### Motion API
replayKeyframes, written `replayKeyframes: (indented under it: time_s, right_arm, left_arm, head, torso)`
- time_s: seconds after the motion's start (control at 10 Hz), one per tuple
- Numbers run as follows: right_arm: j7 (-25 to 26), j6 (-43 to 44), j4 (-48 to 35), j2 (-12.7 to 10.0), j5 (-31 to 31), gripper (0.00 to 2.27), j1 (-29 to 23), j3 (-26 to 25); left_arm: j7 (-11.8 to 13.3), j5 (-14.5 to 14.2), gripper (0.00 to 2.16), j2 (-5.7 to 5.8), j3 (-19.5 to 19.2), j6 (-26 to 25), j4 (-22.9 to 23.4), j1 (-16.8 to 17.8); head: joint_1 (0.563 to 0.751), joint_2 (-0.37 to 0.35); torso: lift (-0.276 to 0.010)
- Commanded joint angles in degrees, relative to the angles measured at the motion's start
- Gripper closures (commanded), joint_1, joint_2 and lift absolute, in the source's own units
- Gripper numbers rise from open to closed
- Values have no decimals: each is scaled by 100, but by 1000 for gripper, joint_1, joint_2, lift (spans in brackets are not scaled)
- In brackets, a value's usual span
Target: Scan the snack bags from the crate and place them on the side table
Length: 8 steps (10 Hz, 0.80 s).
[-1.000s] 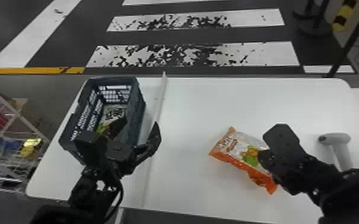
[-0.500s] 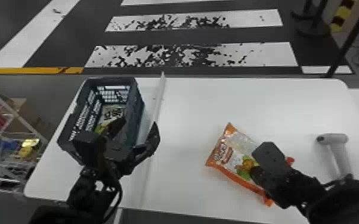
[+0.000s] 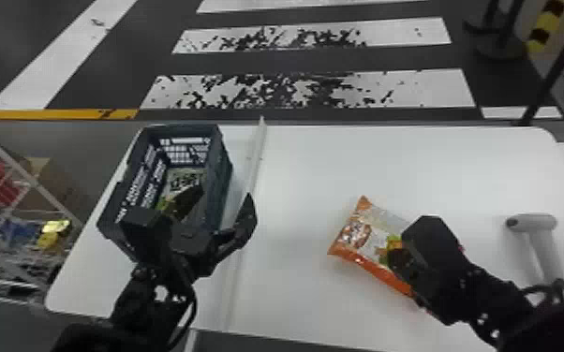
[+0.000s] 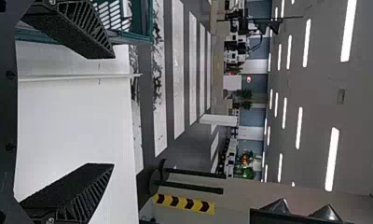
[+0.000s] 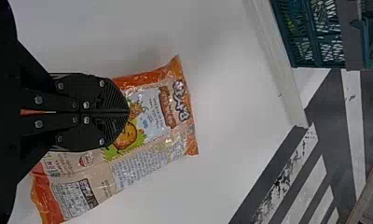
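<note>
Snack bag (image 3: pixel 185 179) sits in crate (image 3: pixel 224 187) — left hand (image 3: pixel 224 196) apart, right hand (image 3: pixel 397 260) together over orange bag (image 3: pixel 358 234).

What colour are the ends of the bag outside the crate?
The ends are orange, clearest in the right wrist view.

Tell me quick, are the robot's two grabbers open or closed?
Left grabber: open, holding nothing.
Right grabber: closed, over the snack bag; I can't tell if it's pinching it.
</note>
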<state>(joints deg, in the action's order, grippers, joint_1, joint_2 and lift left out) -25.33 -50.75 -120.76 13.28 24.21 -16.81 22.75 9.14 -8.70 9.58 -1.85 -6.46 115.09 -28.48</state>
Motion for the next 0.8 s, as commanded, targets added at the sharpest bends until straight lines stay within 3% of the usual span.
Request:
replayKeyframes:
  time_s: [0.0, 0.3, 0.7]
  right_arm:
    - [-77, -1, -247, -1, -109, 2253, -68, 89]
    - [-156, 350, 52, -62, -171, 2253, 81, 432]
    - [-121, 719, 1098, -247, -101, 2253, 644, 924]
  left_arm:
    - [0, 0, 36, 9, 0, 0, 13, 0]
    - [0, 0, 36, 26, -9, 0, 31, 0]
    - [0, 0, 36, 18, -44, -18, 93, -53]
  head:
    - [695, 172]
    - [695, 224]
    - [695, 291]
  torso:
    - [-50]
    - [-50]
    - [-50]
